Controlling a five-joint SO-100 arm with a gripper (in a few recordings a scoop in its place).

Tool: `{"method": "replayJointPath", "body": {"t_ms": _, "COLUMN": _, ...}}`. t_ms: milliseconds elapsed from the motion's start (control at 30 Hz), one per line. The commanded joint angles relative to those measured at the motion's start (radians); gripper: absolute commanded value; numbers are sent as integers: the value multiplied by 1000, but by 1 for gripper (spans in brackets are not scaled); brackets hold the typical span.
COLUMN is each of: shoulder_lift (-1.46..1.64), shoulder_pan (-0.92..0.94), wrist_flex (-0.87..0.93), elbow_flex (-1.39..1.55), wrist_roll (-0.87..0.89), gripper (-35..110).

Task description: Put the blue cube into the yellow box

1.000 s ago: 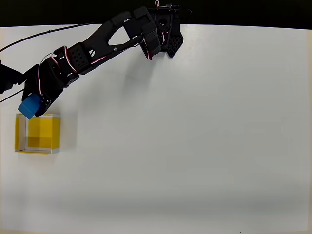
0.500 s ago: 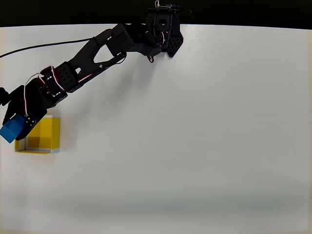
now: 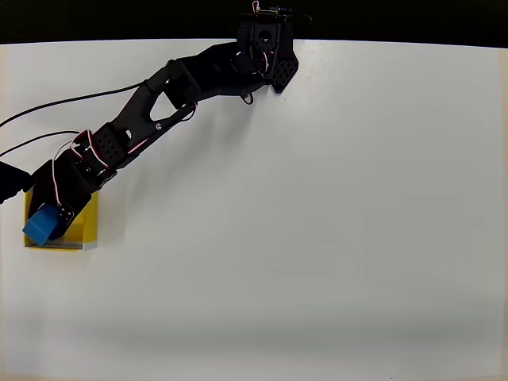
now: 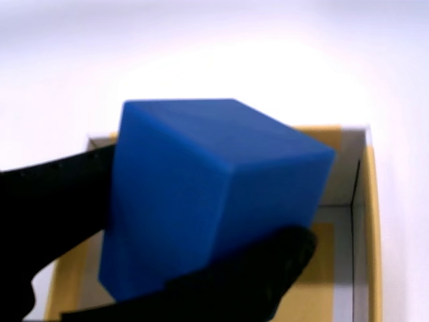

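Observation:
My black gripper [image 3: 46, 224] is shut on the blue cube [image 3: 44, 223] at the far left of the overhead view. It holds the cube over the left half of the yellow box [image 3: 82, 224], whose right part shows past the arm. In the wrist view the blue cube [image 4: 208, 191] is large and tilted, clamped between two black fingers [image 4: 47, 201]. The yellow box [image 4: 365, 221] lies open below it, with pale rims and a yellow floor. I cannot tell whether the cube touches the box.
The white table [image 3: 317, 238] stretches wide to the right of the box. The arm's base [image 3: 266, 48] stands at the table's far edge, top centre. Black cables [image 3: 48, 107] run off to the left edge.
The gripper carried the blue cube from above the box's upper left corner, out past its left edge, then back right over the box's left half.

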Motion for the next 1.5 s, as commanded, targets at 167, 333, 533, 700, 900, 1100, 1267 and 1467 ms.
{"method": "replayJointPath", "body": {"t_ms": 167, "shoulder_lift": 46, "shoulder_pan": 11, "wrist_flex": -8, "elbow_flex": -141, "wrist_roll": -6, "gripper": 18}}
{"method": "replayJointPath", "body": {"t_ms": 333, "shoulder_lift": 25, "shoulder_pan": 25, "wrist_flex": 18, "elbow_flex": -130, "wrist_roll": -38, "gripper": 19}}
{"method": "replayJointPath", "body": {"t_ms": 533, "shoulder_lift": 35, "shoulder_pan": 40, "wrist_flex": 9, "elbow_flex": -129, "wrist_roll": -32, "gripper": 31}}
{"method": "replayJointPath", "body": {"t_ms": 700, "shoulder_lift": 95, "shoulder_pan": 37, "wrist_flex": 18, "elbow_flex": -117, "wrist_roll": -37, "gripper": 34}}
{"method": "replayJointPath", "body": {"t_ms": 900, "shoulder_lift": 273, "shoulder_pan": 17, "wrist_flex": 9, "elbow_flex": -54, "wrist_roll": -60, "gripper": 31}}
{"method": "replayJointPath", "body": {"t_ms": 1100, "shoulder_lift": 517, "shoulder_pan": -40, "wrist_flex": 38, "elbow_flex": 23, "wrist_roll": -51, "gripper": 26}}
{"method": "replayJointPath", "body": {"t_ms": 1267, "shoulder_lift": 735, "shoulder_pan": -126, "wrist_flex": 84, "elbow_flex": 178, "wrist_roll": -23, "gripper": 21}}
{"method": "replayJointPath", "body": {"t_ms": 1467, "shoulder_lift": 1017, "shoulder_pan": -265, "wrist_flex": 109, "elbow_flex": 502, "wrist_roll": 5, "gripper": 18}}
